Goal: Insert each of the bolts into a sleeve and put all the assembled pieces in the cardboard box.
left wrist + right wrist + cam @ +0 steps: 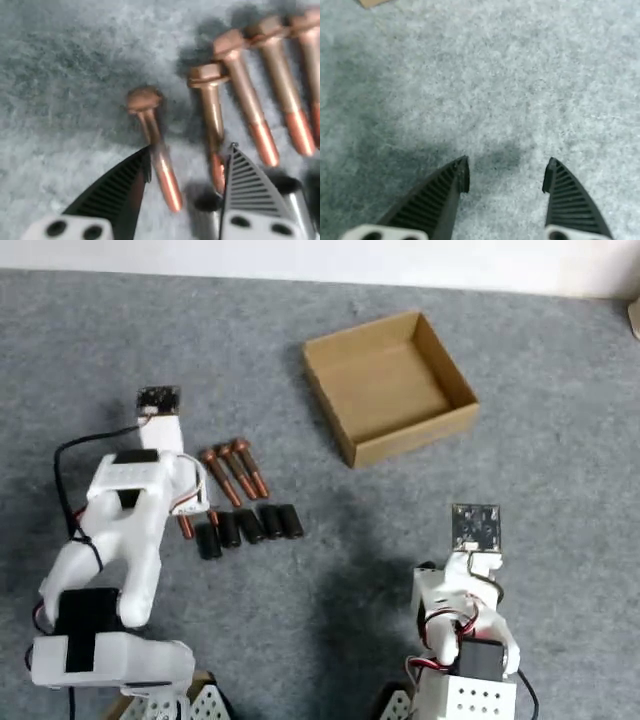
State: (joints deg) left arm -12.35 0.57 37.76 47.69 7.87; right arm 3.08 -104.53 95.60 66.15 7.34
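Several copper bolts lie side by side on the grey carpet, with several black sleeves in a row just in front of them. The empty cardboard box stands behind and to the right. My left gripper is open, low over the leftmost bolts. One bolt lies against one finger and a second bolt runs towards the other. Two sleeve ends show below the fingers. My right gripper is open over bare carpet, holding nothing.
The left arm covers the left end of the bolt row. The right arm sits folded near the front edge, in front of the box. A corner of the cardboard box shows in the right wrist view.
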